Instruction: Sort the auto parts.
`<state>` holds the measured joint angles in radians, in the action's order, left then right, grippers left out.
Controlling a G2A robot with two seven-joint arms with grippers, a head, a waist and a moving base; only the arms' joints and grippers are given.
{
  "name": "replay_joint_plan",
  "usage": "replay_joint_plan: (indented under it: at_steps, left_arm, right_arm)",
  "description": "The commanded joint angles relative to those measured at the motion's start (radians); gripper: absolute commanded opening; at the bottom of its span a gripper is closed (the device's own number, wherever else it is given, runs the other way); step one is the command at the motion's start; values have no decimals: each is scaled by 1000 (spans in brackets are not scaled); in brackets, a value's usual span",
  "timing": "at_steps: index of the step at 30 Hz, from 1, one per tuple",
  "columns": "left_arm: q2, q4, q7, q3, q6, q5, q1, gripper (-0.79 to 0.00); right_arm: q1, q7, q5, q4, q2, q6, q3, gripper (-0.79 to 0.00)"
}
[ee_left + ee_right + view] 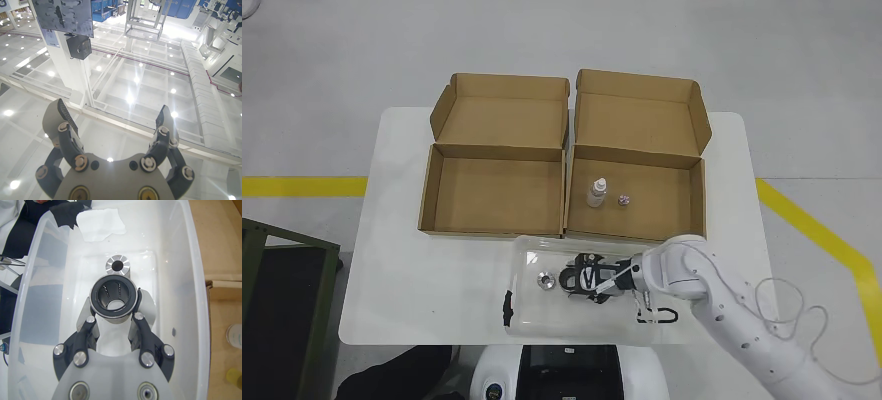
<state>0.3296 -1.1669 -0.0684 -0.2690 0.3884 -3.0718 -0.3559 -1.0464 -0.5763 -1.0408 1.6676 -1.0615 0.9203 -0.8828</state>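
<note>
Auto parts sit partly in a clear bin (552,312) at the tabletop's (392,250) 6 o'clock edge and partly in the cardboard boxes behind it. The left box (492,195), at 11 o'clock, stands with its lid folded back, presumably so a part can be dropped straight in. The left pincer (113,113) points up at the ceiling, released and wide apart with nothing between its pads, apparently parked out of the way.

Inside the bin a silver sleeve (541,282) stands upright, just beside the linear bearing (105,294) on its 9 o'clock side. The right pincer (115,303) is clenched on that bearing's outer wall. It grips across the barrel and leaves the bore unobstructed, which should keep the round body from rolling out.

The right box (682,215), at 1 o'clock, holds a small bottle (597,191) and a small round part (623,199), near each other but apart. That suggests sorted pieces are collected there.
</note>
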Motion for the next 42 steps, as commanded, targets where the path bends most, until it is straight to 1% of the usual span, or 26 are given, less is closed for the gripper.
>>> replay_joint_plan:
  at_steps: [1,6,11,19,28,42]
  left_arm:
    - [0,0,0,0,0,0,0,0]
    - [0,0,0,0,0,0,0,0]
    - [0,0,0,0,0,0,0,0]
    - [0,0,0,0,0,0,0,0]
    - [0,0,0,0,0,0,0,0]
    - [0,0,0,0,0,0,0,0]
  right_arm:
    - [-2,8,1,-2,2,4,-4,-785]
    - [-11,37,25,0,8,39,-16,-785]
    - [-12,79,95,-20,12,92,-19,-785]
    - [16,124,226,-15,30,92,-4,-785]
    - [28,217,357,26,67,92,-55,-785]
    - [8,376,435,130,124,92,-161,-785]
